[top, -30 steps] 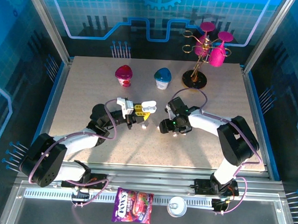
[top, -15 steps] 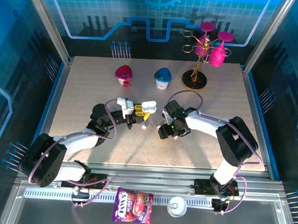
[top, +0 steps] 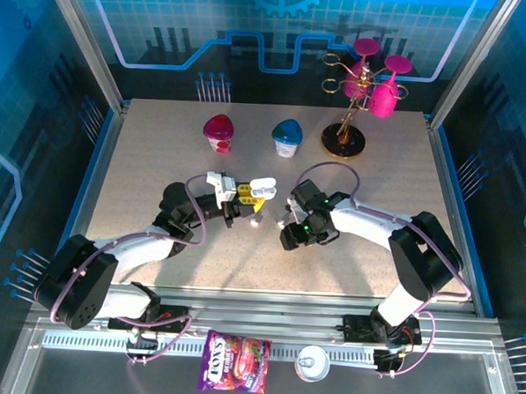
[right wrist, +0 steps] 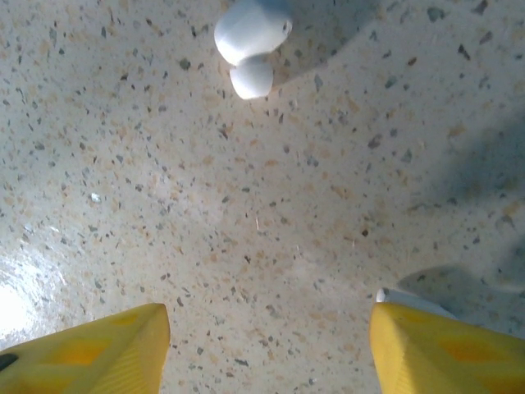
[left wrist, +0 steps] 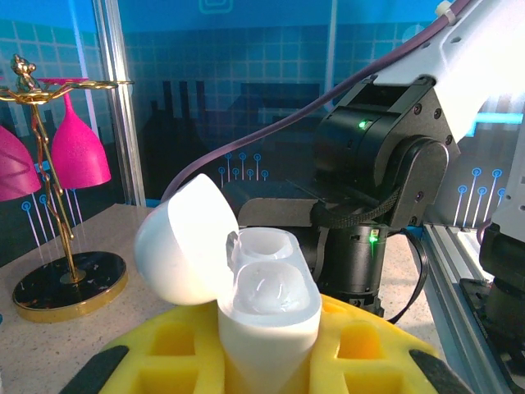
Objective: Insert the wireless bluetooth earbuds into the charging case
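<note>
An overhead camera looks down on the whole worktop (top: 142,155); the left wrist looks level across it, the right wrist closely downward.

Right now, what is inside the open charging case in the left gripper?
Two round white wells show in the charging case, its lid tipped open; both look empty. Their deepest parts are hidden by the rims. The left gripper clamps the case.

The charging case (left wrist: 267,304) sits in my left tool (top: 243,198), left of my right tool (right wrist: 267,345). One earbud (right wrist: 248,41) lies on the counter (right wrist: 246,205) ahead of it.
</note>
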Robot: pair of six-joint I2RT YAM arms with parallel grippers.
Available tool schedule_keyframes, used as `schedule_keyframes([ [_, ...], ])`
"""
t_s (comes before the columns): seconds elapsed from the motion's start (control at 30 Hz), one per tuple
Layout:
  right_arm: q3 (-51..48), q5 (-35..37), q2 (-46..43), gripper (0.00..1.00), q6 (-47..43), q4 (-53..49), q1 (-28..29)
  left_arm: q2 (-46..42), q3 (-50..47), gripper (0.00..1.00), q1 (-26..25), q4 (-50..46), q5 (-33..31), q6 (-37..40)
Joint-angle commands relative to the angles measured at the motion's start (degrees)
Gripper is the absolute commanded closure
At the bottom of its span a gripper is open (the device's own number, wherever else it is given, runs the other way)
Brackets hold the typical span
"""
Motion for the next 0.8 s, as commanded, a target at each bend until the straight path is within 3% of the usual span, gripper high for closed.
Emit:
schedule_keyframes([
  [0.0, -0.8, -1.7, -2.1, 0.35, -1.4, -3.7, 1.2, -1.0, 1.4, 1.00, 0.2, 1.1, 1.1, 0.9],
  [0.13, -2.1, 0.7, -5.1, 0.37, 0.9, -2.4, 1.7, -1.0, 1.5, 1.00, 0.3, 1.3, 1.1, 0.6],
  [0.2, -3.8, 2.5, -8.2, 0.32, 3.4, 0.0, 1.7, -1.2, 1.5, 1.00, 0.2, 1.2, 1.1, 0.5],
  [0.27, -6.5, 5.3, -11.4, 0.27, 7.7, 2.4, 1.7, -1.3, 1.4, 1.00, 0.2, 1.0, 1.0, 0.6],
  [0.43, -13.6, 6.9, -16.7, 0.28, 20.3, 9.8, 1.7, -1.4, 1.6, 1.00, 0.3, 0.7, 1.1, 0.9],
  [0.77, -15.5, 5.7, -13.0, 0.32, 24.6, 14.1, -1.1, -1.7, 1.4, 1.00, 0.2, 0.7, 1.1, 0.9],
])
